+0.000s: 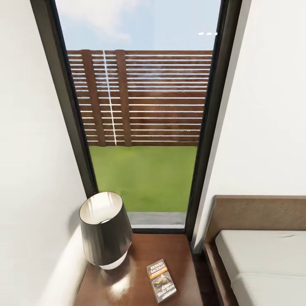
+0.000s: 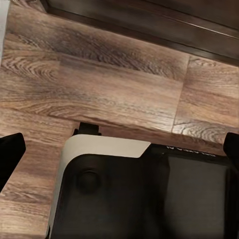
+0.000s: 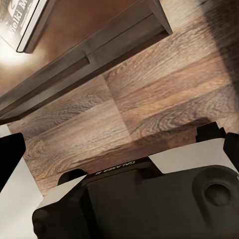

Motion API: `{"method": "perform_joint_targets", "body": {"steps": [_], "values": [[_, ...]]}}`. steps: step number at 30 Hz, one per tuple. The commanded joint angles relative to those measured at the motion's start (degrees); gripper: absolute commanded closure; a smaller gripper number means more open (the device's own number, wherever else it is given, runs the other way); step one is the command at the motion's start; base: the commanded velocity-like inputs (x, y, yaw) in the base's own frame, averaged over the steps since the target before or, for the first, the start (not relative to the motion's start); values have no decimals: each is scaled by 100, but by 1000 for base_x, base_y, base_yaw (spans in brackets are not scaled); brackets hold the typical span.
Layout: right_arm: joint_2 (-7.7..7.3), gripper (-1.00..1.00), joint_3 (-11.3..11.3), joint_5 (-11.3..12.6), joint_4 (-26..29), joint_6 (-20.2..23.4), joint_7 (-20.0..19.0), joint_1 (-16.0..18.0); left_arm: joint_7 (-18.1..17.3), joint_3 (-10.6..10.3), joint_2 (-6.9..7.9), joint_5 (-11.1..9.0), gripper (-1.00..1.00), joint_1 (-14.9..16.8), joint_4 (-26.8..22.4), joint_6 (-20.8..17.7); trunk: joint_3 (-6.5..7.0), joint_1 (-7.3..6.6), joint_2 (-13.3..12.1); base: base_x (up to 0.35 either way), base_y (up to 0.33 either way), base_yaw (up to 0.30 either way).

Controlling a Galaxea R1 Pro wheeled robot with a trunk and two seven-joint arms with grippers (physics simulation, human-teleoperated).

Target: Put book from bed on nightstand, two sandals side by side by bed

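Dark grey paperback with an orange band and white lettering: the book (image 1: 161,281), flat on the glossy dark-brown top of the nightstand (image 1: 178,255), toward the side nearer the bed (image 1: 263,255). Same book (image 3: 22,22) caught at a corner from the right wrist view, lying on the nightstand's top (image 3: 74,30), above the wood-plank floor (image 3: 149,99).

On the nightstand too, beside the book and away from the bed: a lamp (image 1: 105,229) with a dark, wide-mouthed shade, white inside, on a pale base. Small gap between lamp and book, not touching. Behind the nightstand, a tall black-framed window (image 1: 144,127) giving onto a slatted wooden fence and grass. White walls either side. Right of the nightstand, the bed's brown headboard and light grey mattress, a narrow strip of floor between.

Left end effector (image 2: 119,149) over plank floor (image 2: 99,74), dark fingertips (image 2: 10,154) at the frame edges, spread wide, nothing between. Right end effector (image 3: 119,149) likewise released, fingertips (image 3: 10,159) far apart over the floor near the nightstand's foot.
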State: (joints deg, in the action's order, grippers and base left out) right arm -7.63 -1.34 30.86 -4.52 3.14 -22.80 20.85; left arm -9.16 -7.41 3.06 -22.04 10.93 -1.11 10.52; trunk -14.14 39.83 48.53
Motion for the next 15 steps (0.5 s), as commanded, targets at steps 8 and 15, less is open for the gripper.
{"method": "perform_joint_targets", "body": {"steps": [8,15], "values": [[15,-100,-16,62,-14,20,-38,7,-24,-41,1,-62,-100,5,5,20,-8,1,6,0,0,0],[32,-100,-16,65,-14,23,-35,6,-20,-33,1,-72,-100,5,7,15,-8,1,6,0,0,0]]}}
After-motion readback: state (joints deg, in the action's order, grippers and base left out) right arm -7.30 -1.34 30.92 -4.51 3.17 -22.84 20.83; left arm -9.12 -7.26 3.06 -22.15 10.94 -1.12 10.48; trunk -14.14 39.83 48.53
